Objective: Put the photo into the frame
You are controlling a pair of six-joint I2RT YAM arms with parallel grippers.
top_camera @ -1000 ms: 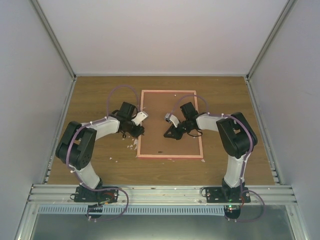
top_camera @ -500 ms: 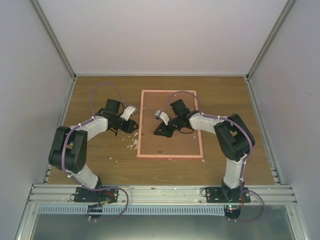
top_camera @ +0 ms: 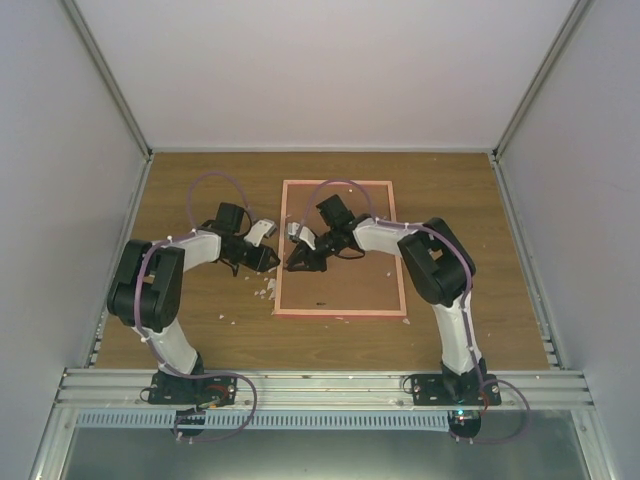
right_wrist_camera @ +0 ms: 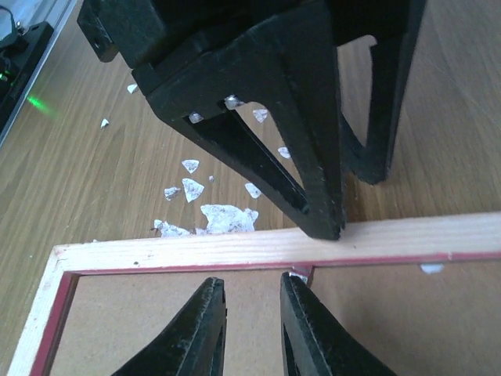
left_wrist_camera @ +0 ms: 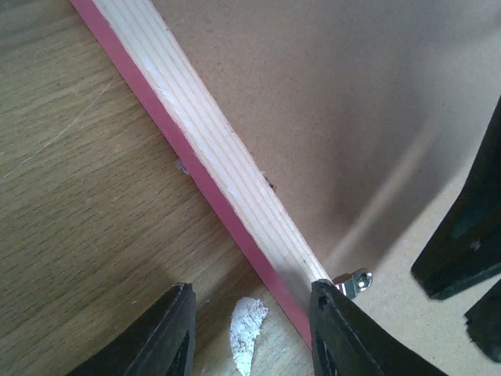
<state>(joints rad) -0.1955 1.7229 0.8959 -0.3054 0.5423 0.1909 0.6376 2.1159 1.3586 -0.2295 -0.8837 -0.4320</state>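
The pink frame [top_camera: 340, 313] lies face down on the table, its pale wood back up and a brown backing board [top_camera: 345, 285] inside it. The photo is hidden. My left gripper [top_camera: 271, 261] is open at the frame's left rail [left_wrist_camera: 211, 149]: one finger stands over the rail, the other over the table outside it. My right gripper [top_camera: 293, 262] hovers over the board just inside that same rail [right_wrist_camera: 196, 252], facing the left gripper. Its jaws are slightly open with nothing between them. A small metal tab [right_wrist_camera: 301, 274] sticks out from the rail beside its right finger.
White paper flakes [right_wrist_camera: 223, 218] lie scattered on the wooden table just outside the frame's left rail. The two grippers are very close together across that rail. Grey walls enclose the table on three sides, and a metal rail runs along the near edge.
My right gripper has travelled left across the backing board to the frame's left rail, and its jaws have parted slightly. My left gripper drew back left, then settled at that rail.
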